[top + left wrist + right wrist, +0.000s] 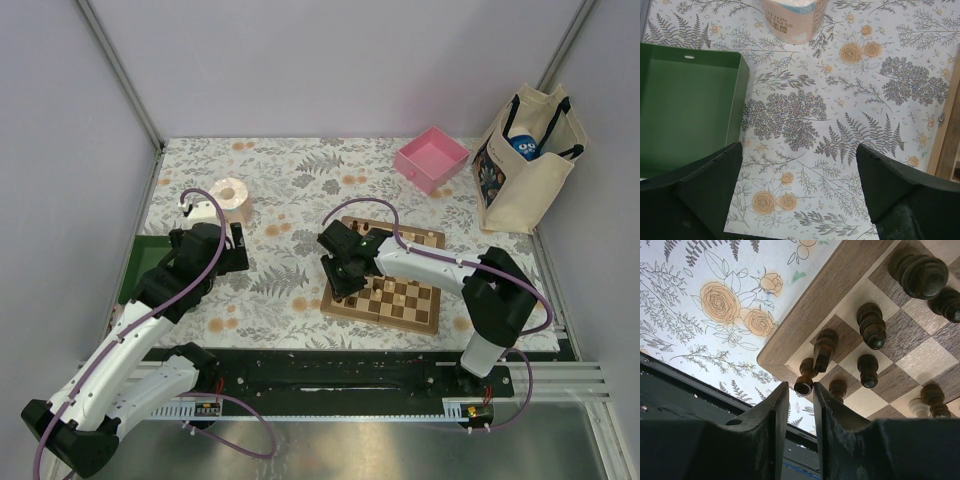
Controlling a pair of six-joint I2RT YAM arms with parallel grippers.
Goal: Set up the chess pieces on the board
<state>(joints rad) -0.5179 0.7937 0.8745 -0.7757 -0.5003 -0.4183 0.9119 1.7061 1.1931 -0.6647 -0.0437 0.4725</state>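
Right gripper is at a left-side corner of the board. Jaws are nearly together, with a narrow slit around a tilted dark piece; can't tell if it's actually pinched. The tilt suggests it's being stood onto a corner square. Other dark chess pieces stand just inboard. Left gripper is well left of the board, jaws wide apart and empty, probably parked clear.

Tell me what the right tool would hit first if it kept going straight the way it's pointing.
Most likely the dark chess piece just ahead of the right tool, at the corner of the board. Depth is unclear; they may already touch.
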